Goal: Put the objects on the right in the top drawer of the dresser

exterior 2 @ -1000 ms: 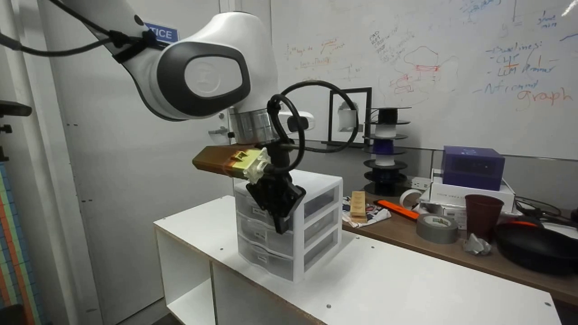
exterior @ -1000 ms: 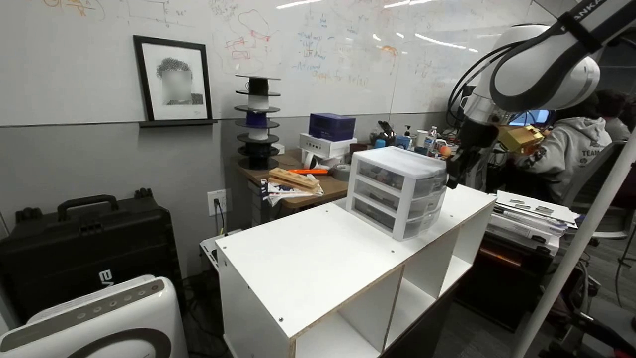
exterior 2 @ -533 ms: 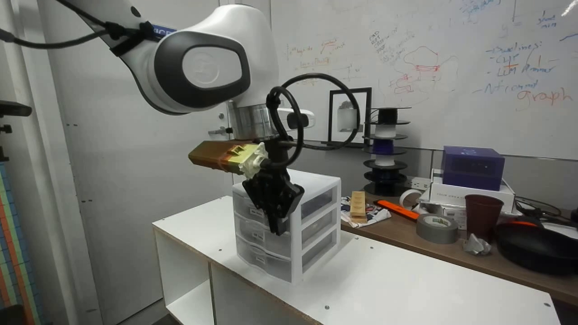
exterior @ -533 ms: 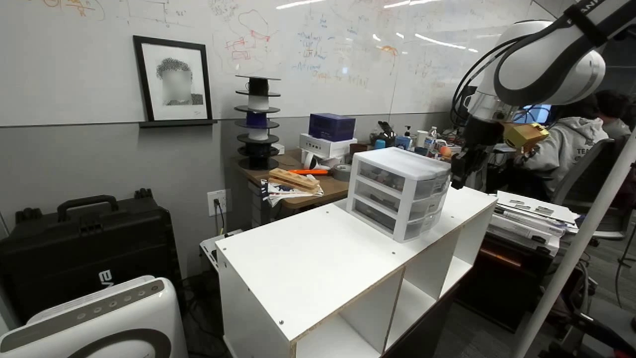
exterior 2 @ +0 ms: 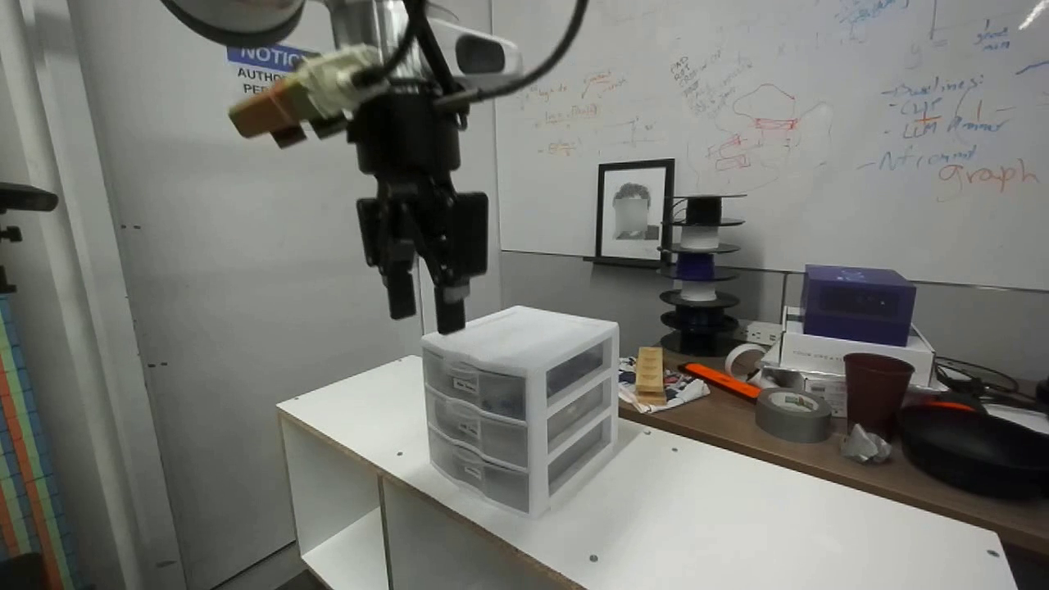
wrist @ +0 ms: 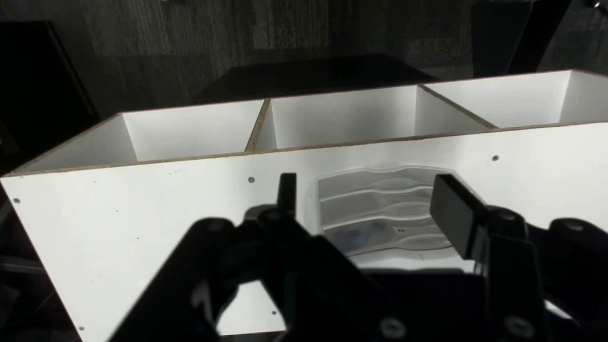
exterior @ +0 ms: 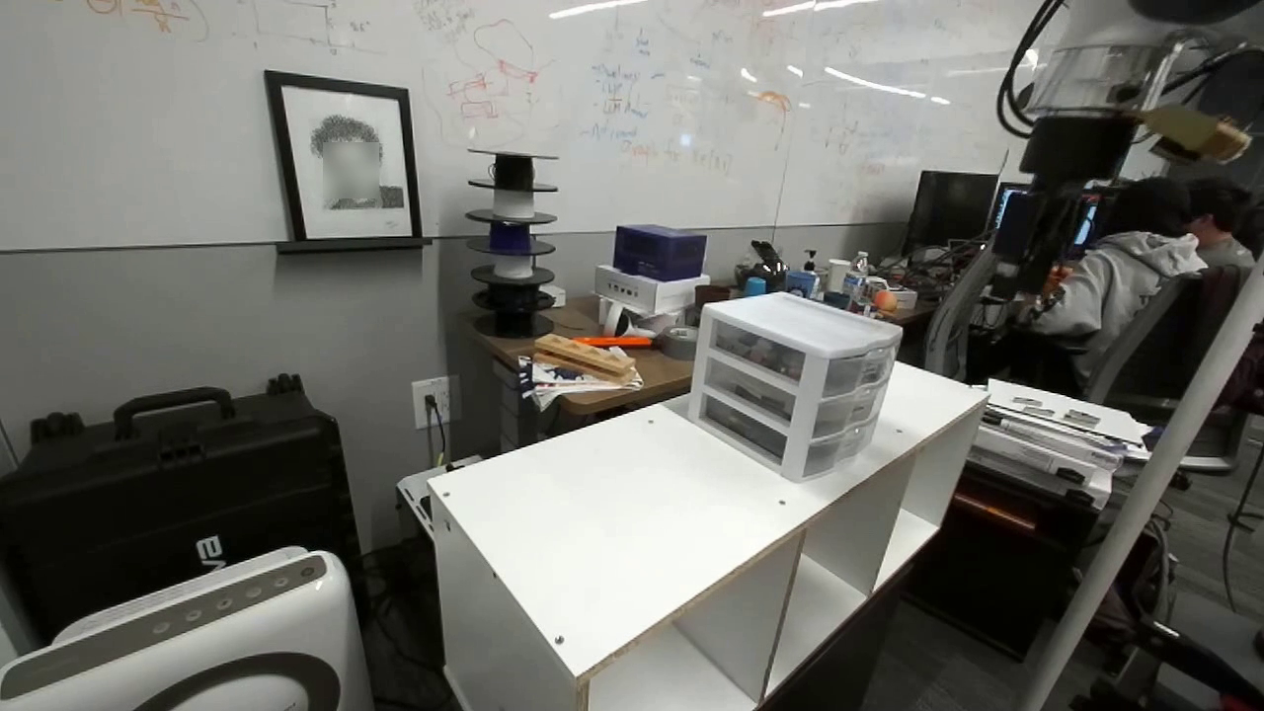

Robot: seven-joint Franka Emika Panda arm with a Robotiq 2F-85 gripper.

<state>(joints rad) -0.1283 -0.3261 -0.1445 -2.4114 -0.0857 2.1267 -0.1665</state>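
Probably finished: the top drawer (exterior 2: 478,385) looks closed on contents (wrist: 355,238) (too dim to name); the dresser (exterior 2: 536,426) stands near the shelf-side edge of the tabletop (exterior 2: 754,508); the fingers (exterior 2: 450,310) hang apart, empty — perhaps nothing remains.

1. Cabinet (exterior: 612,533): white; open front; compartments (wrist: 342,118) arranged side by side.
2. Whiteboard (exterior: 592,118): marked in several colours.
3. Framed portrait (exterior: 346,168): seated on black ledge (exterior: 354,246), before whiteboard.
4. Spools (exterior: 512,242): stacked in a column on brown desk (exterior 2: 729,418).
5. Purple box (exterior: 660,252): rests on white box (exterior: 649,288).
6. Tape roll (exterior 2: 793,415): lies flat on desk; dark red cup (exterior 2: 877,393) stands upright nearby.
7. Black case (exterior: 178,484): handle (exterior: 176,397) on top; partly hidden by white appliance (exterior: 207,627) in an exterior view.
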